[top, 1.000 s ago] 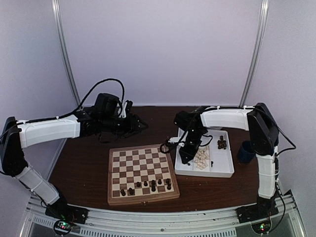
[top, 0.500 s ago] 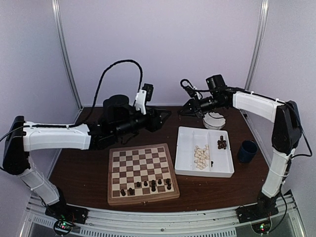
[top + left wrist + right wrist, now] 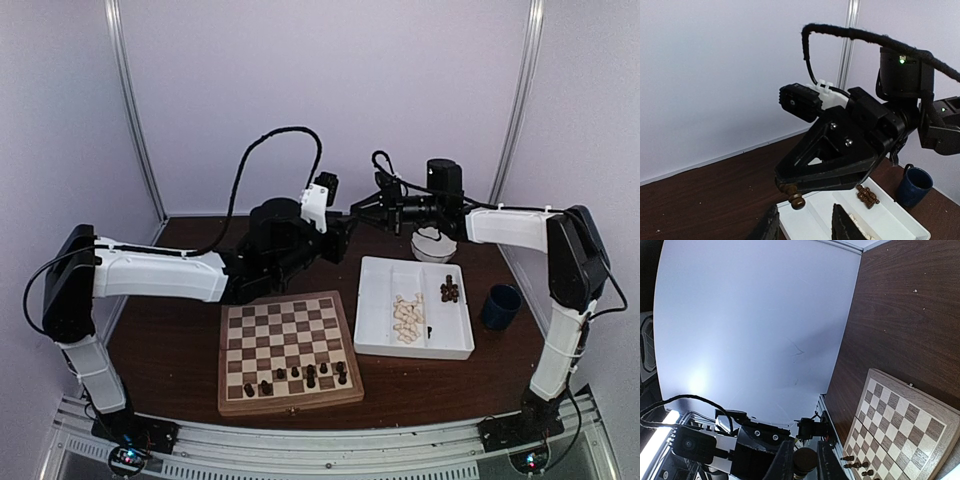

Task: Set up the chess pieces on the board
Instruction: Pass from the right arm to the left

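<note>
My right gripper (image 3: 358,212) hangs in the air behind the white tray, shut on a dark brown chess piece (image 3: 796,197) whose round base sticks out past the fingertips. The same piece (image 3: 805,460) shows between the right fingers in the right wrist view. My left gripper (image 3: 343,233) sits close in front of it, just below, open and holding nothing; its fingertips (image 3: 767,226) stand apart beneath the piece. The board (image 3: 290,403) lies at the front with several dark chess pieces (image 3: 310,376) on its near rows.
The white divided tray (image 3: 372,300) to the right of the board holds cream pieces (image 3: 407,317) and a few dark pieces (image 3: 449,290). A dark blue cup (image 3: 500,306) stands right of the tray, and a white bowl (image 3: 434,243) behind it.
The right arm has risen from the tray and swung to the back middle with a dark piece. The left arm has reached right to meet it, its jaws narrowing a little.
</note>
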### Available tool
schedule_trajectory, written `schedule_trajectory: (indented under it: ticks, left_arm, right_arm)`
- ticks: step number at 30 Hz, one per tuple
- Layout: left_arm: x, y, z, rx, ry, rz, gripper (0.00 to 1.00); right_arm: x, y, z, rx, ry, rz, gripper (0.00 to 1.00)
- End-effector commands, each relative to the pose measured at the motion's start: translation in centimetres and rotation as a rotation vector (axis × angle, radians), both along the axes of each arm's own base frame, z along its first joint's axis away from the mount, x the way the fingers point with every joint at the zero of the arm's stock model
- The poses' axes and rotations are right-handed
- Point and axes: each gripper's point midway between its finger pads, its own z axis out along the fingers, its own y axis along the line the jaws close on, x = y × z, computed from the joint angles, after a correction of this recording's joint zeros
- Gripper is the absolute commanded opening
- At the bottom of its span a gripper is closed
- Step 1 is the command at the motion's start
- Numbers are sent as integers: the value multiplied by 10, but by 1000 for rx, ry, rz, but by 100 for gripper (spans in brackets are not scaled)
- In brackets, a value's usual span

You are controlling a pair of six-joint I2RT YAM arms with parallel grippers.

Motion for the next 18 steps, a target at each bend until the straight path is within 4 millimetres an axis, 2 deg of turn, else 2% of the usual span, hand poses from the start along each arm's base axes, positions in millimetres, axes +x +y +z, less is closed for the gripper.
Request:
schedule_trajectory:
  ticks: [1,18]
  left_arm:
    - [11,0,21,-65,-48,43,34]
    - [34,-13,17,-107,1,18,19]
  right_arm:
    - [-3,-3,25,64,-32,0,16]
    - [-7,-5,31,77,-30,-3,17]
